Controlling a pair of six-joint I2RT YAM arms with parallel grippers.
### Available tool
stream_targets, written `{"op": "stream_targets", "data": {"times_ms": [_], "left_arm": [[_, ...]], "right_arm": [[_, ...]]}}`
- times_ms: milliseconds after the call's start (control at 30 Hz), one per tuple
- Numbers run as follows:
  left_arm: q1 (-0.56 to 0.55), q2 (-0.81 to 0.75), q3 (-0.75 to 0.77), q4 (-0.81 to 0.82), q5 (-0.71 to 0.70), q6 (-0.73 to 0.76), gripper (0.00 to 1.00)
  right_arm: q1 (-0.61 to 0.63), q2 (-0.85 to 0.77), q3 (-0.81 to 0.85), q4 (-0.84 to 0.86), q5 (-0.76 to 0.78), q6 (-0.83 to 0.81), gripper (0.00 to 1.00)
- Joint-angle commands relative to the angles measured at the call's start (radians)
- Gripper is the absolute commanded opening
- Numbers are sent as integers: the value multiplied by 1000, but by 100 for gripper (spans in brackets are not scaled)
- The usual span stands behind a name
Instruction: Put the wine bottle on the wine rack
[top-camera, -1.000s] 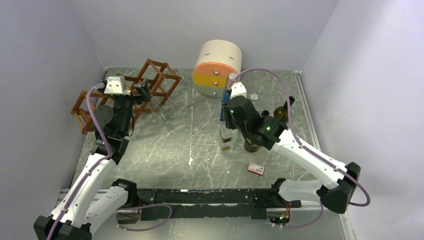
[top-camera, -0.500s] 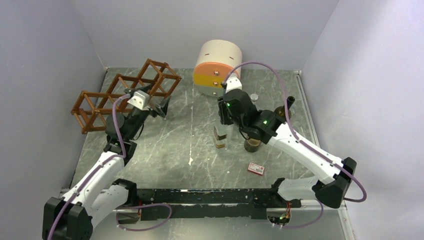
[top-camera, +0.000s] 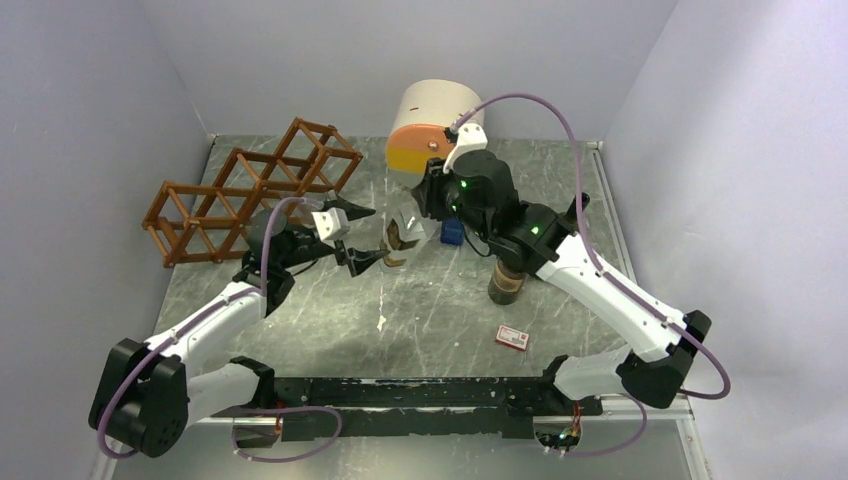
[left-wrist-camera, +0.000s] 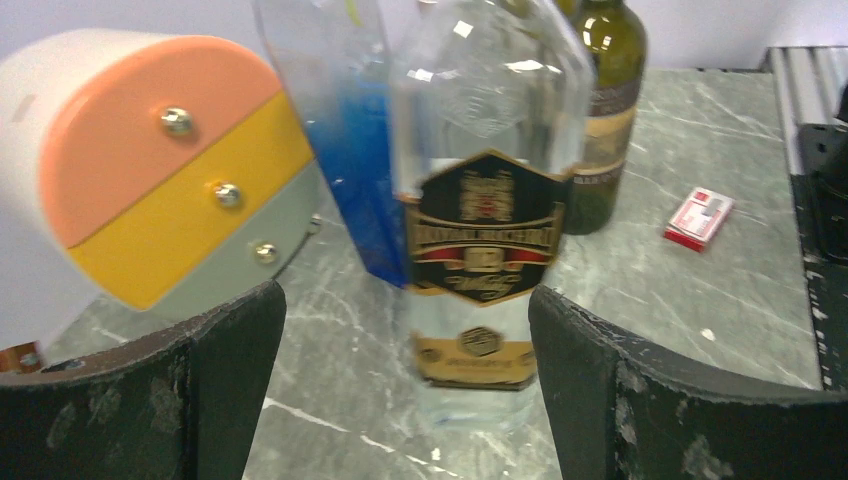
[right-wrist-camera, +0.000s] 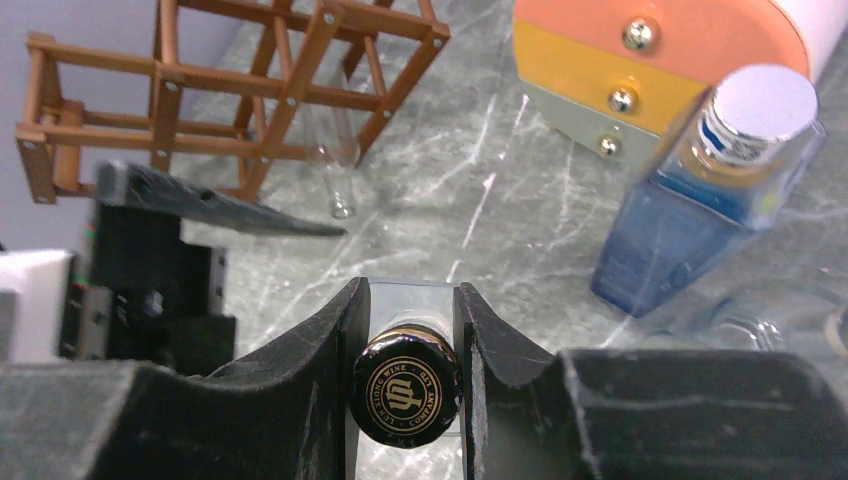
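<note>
Right gripper (right-wrist-camera: 410, 310) is shut tight on the neck of the wine bottle (left-wrist-camera: 480, 230), with a finger on either side just below the black-and-gold cap. The bottle is clear glass with a black and gold label. From overhead it hangs tilted, neck up in my right gripper and base pointing toward my left gripper (top-camera: 375, 237). I can't tell whether the base touches the table (top-camera: 330, 300).

Left gripper is spread wide and holds nothing. In its wrist view the lower body of the bottle sits between my two fingers with a clear gap only on the left side, so there is no grip.

The wine rack (top-camera: 250, 190) stands at the far left of the table. The bottle is well apart from it, off to its right, and my left gripper lies between rack and bottle.

A blue bottle (right-wrist-camera: 700, 200) stands just beside the wine bottle. A dark green bottle (left-wrist-camera: 610, 110) is near them on the right side. The round cabinet (top-camera: 430, 115) with orange, yellow and grey drawers sits at the back. A small red box (top-camera: 512, 337) lies on the table toward the near edge, apart from everything.
</note>
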Motion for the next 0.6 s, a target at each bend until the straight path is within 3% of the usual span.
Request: {"op": "stream_targets", "data": {"times_ms": [0,367,567], "left_arm": [[-42,28,36,-16,43,61,96],[-98,104,74,-92,-11,84,95],[-123,48,79,-128,-43,136,96]], "right_arm": [[-3,30,103,158,-16,58,0],[-3,56,120,213,-78,92,0],[-3,20,84,257,-111,81,0]]}}
